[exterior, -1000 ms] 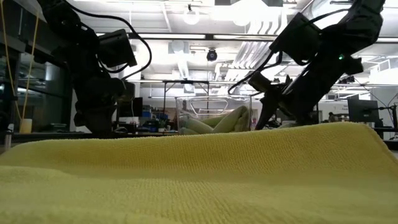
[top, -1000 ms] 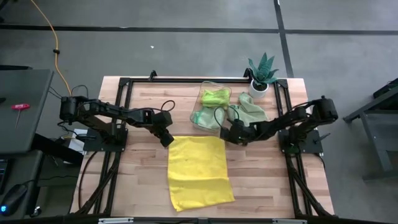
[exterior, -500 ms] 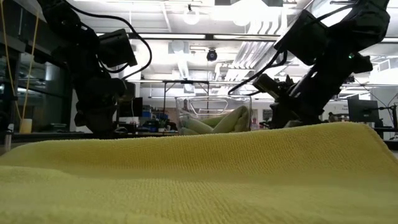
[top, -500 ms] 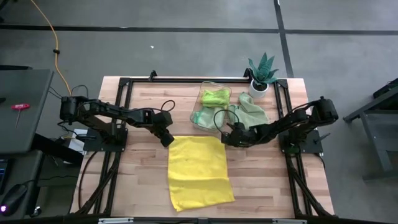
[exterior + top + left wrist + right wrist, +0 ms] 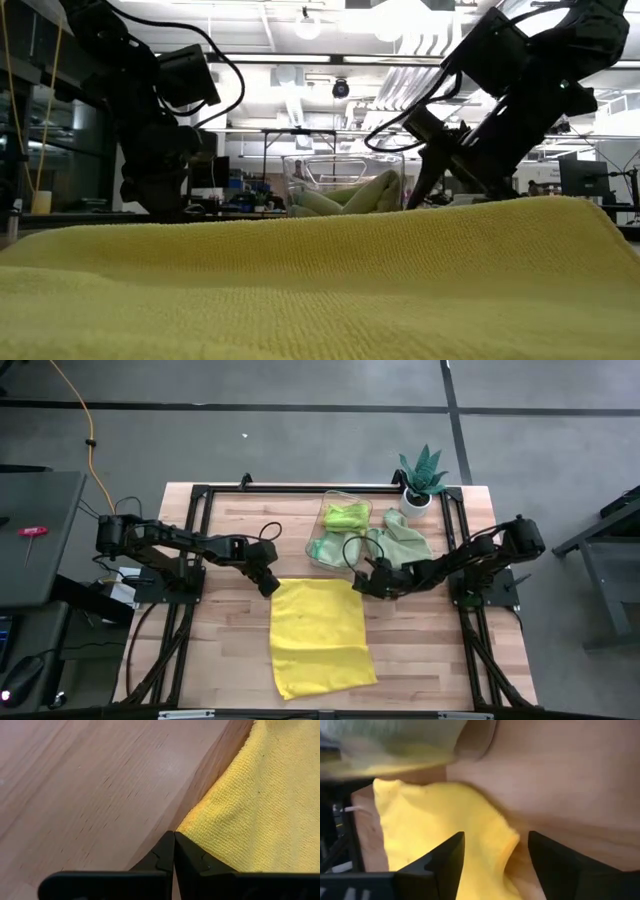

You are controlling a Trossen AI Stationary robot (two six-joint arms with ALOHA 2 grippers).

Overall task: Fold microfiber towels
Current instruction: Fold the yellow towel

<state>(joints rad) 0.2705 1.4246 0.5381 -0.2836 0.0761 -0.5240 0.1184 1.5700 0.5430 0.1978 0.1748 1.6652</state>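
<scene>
Since a second ago the right gripper (image 5: 358, 582) has edged toward the flat yellow towel (image 5: 318, 635)'s far right corner, fingers spread, apparently gripping nothing, while the left gripper (image 5: 271, 588) stays pinched shut at the far left corner.

And here we see 2 matte black arms, chunky at the joints, looping black cables running along both. The left pincer (image 5: 173, 851) shows 2 flat dark fingers with notched inner edges; the right pincer (image 5: 496, 855) has 2 broad black fingers.
</scene>
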